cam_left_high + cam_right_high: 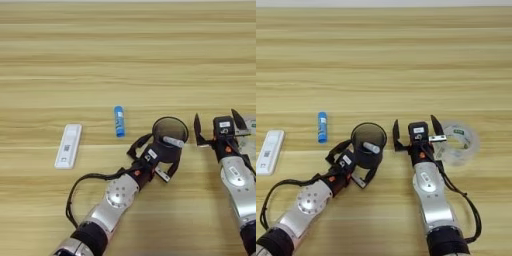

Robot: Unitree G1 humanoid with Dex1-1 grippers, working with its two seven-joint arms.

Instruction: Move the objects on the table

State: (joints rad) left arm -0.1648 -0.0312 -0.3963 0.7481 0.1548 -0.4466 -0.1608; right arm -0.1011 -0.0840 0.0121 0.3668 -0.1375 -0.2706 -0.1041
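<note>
A black mesh cup [170, 134] stands at centre right of the table [125, 60], with a whitish stick [173, 141] leaning inside it. My left gripper [162, 151] reaches in from the lower left and is open around the cup's lower body, one finger on each side. The short blue tube [119, 121] lies left of the cup. Further left lies the flat white test cassette [68, 145]. My right gripper [416, 129] stands just right of the cup, apart from it, open with nothing between its fingers.
A clear tape roll [458, 142] lies flat just right of the right gripper, close to its right finger. The left arm's black cable [75, 192] loops out over the wood at the lower left.
</note>
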